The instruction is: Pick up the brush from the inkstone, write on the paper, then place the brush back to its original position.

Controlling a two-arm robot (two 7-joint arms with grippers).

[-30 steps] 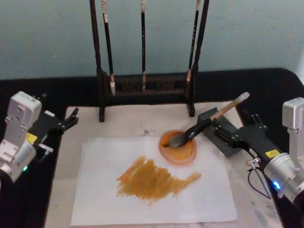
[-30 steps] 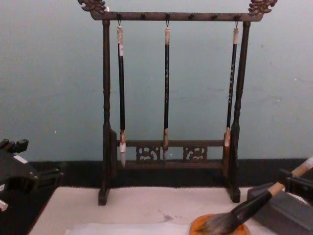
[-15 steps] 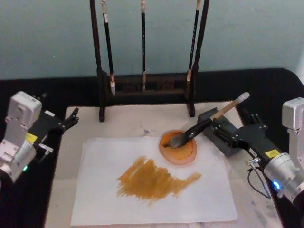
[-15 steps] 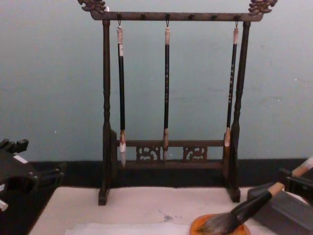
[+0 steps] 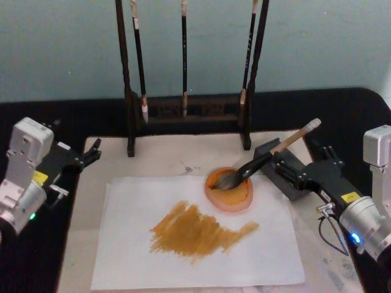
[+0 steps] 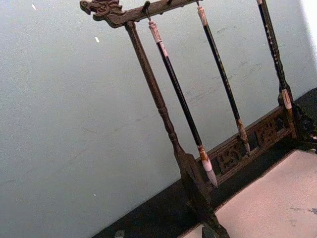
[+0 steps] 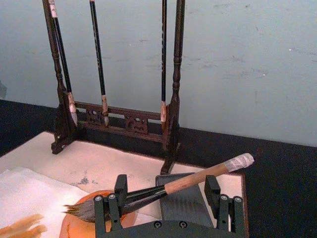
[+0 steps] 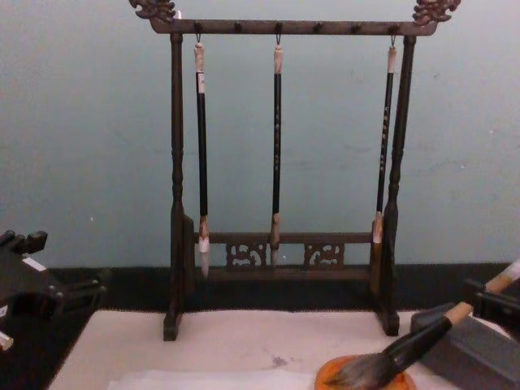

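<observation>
Nothing has moved: the brush [image 5: 264, 158] lies back on the inkstone [image 5: 282, 170], paper [image 5: 195, 244] inked; our right gripper's [image 7: 166, 199] jaws gape empty, left gripper's [image 5: 91, 151] state unclear.

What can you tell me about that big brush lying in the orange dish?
The brush is thick, with a tan wooden handle, a black lower section and bushy dark-grey bristles; its top end looks wrapped in pale tape. It lies tilted, bristles resting in the orange dish, handle propped across the dark grey inkstone. The right claw sits open with the brush lying crosswise beyond its fingertips, not gripping it.
</observation>
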